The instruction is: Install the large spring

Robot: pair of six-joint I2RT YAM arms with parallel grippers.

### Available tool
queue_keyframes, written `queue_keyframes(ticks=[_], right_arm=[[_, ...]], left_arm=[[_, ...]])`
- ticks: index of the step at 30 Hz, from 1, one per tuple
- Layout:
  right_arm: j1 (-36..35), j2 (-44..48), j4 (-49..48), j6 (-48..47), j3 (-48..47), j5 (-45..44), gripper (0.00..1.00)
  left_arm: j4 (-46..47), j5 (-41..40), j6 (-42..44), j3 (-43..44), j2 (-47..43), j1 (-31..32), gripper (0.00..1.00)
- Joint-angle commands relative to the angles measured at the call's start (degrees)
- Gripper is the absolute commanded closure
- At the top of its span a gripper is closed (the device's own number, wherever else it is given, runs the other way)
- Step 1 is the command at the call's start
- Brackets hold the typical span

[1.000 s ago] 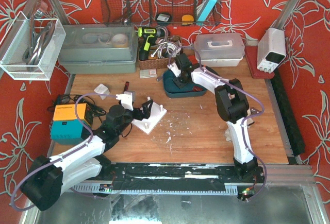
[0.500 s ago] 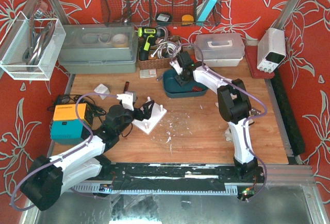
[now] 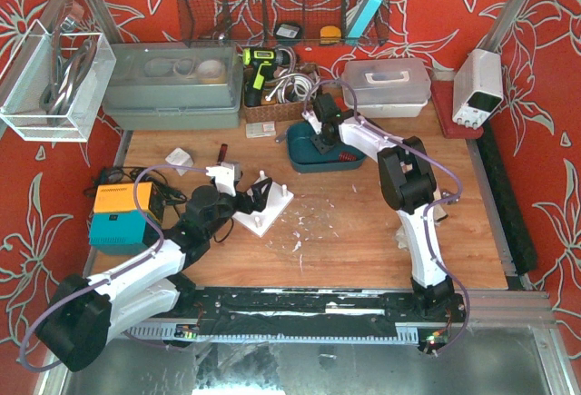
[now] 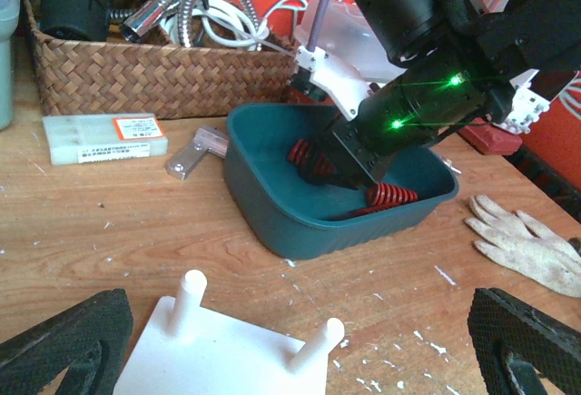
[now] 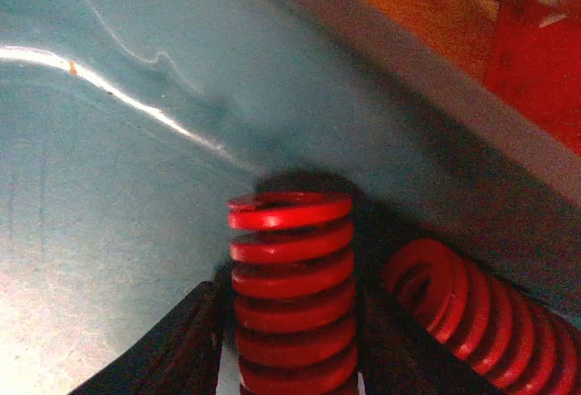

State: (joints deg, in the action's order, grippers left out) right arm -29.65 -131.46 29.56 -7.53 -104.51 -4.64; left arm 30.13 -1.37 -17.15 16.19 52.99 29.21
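A large red spring (image 5: pixel 290 295) stands between the fingers of my right gripper (image 5: pixel 290 336), which is still part open around it inside the teal tray (image 3: pixel 298 154). A second red spring (image 5: pixel 472 313) lies beside it in the tray. In the left wrist view the right gripper (image 4: pixel 363 163) reaches down into the tray (image 4: pixel 272 209), where red springs (image 4: pixel 392 197) show. The white plate with upright pegs (image 3: pixel 264 204) lies on the table. My left gripper (image 4: pixel 290 359) is open and empty well above the plate.
A wicker basket (image 4: pixel 154 73) with hoses stands behind the tray. A small plastic case (image 4: pixel 104 136) and a metal bracket (image 4: pixel 195 152) lie to its left, a white glove (image 4: pixel 522 241) to its right. An orange and teal device (image 3: pixel 123 213) sits at the left.
My right gripper has shifted slightly to the right over the tray. The left arm and the white plate have stayed put.
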Motion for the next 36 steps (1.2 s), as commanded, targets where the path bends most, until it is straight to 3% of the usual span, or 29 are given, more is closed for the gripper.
queue_keyframes(ticks=[1, 5, 13, 23, 26, 31, 36], right_arm=[[0.30, -2.38, 3.02, 0.91, -1.61, -0.69, 0.56], [0.38, -2.50, 3.55, 0.75, -1.10, -0.44, 0.58], [0.38, 1.41, 3.19, 0.01, -0.79, 1.67, 0.83], [-1.18, 15.81, 1.61, 1.44, 5.38, 4.57, 0.98], [-2.63, 22.14, -1.38, 2.70, 11.65, 4.36, 1.00], [-8.36, 37.98, -12.39, 4.29, 29.77, 3.72, 1.00], [-13.34, 51.23, -20.26, 5.90, 44.06, 4.40, 1.00]], left_arm=[[1.60, -0.22, 0.45, -0.37, -0.36, 0.21, 0.00], [1.58, -0.22, 0.43, -0.30, -0.35, 0.21, 0.00], [1.51, -0.63, 0.29, -0.20, 0.04, 0.23, 0.00], [-1.18, -3.18, -1.79, 0.81, -0.52, 0.22, 0.00], [-2.08, -4.94, -3.76, 0.59, -2.05, 0.21, 0.00], [-3.39, -4.06, -7.27, 0.65, -3.38, 0.21, 0.00], [-14.50, 1.96, -12.03, 5.70, -4.09, 0.23, 0.00]])
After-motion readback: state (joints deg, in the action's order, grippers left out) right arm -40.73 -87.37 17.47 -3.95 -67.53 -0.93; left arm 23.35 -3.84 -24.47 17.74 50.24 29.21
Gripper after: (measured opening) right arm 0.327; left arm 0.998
